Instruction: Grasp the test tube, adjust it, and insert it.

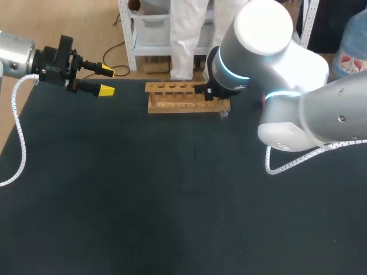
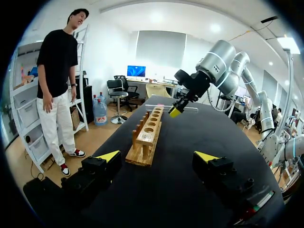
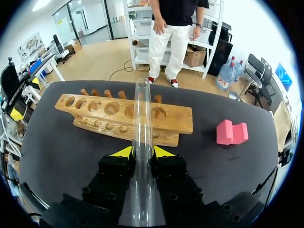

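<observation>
Wooden rack beside right arm — left tool spread.

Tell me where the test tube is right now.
The tube is held in the right gripper, sticking out past its jaws over the rack's right end as the head view shows it, near the table's far edge.

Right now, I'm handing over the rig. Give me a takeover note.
Right gripper: shut on the test tube, held roughly level above one end of the wooden rack.
Left gripper: open, empty, at the table's far left, apart from the rack.
Done: grasp.
Left: turn the tube upright and insert it. The holes in view look empty.
A pink block lies beside the rack.
</observation>
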You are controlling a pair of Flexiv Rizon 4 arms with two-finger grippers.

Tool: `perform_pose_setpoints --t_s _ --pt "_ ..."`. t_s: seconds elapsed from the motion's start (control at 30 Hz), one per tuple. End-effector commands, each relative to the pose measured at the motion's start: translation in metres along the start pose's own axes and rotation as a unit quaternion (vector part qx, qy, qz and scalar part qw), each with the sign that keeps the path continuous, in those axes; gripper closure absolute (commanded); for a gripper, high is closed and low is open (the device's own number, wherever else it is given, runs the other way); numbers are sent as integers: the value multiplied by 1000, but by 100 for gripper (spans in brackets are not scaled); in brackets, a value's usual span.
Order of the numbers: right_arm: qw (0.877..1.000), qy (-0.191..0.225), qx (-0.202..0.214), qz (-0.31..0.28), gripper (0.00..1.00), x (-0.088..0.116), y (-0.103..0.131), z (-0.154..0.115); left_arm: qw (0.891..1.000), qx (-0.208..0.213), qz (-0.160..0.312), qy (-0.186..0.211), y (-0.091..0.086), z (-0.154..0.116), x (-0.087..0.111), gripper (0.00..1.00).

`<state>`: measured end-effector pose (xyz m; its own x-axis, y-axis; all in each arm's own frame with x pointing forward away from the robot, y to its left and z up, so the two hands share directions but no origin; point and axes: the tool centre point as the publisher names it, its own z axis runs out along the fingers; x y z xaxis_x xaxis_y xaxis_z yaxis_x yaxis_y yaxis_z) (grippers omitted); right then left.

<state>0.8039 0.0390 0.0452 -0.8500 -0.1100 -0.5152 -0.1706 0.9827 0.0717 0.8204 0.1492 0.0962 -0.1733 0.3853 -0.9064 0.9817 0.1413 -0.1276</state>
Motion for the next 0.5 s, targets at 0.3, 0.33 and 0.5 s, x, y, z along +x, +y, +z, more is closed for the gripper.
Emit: perform_pose_setpoints --t_s 0.3,0.33,0.5 --pt "1000 19 -7 2 100 2 2 13 1000 0 1 -1 0 0 1 0" --pt "1000 21 -8 2 100 3 2 13 1000 0 1 -1 0 0 1 0" --pt "999 31 -11 -3 100 6 5 19 1000 0 1 -1 0 0 1 0"
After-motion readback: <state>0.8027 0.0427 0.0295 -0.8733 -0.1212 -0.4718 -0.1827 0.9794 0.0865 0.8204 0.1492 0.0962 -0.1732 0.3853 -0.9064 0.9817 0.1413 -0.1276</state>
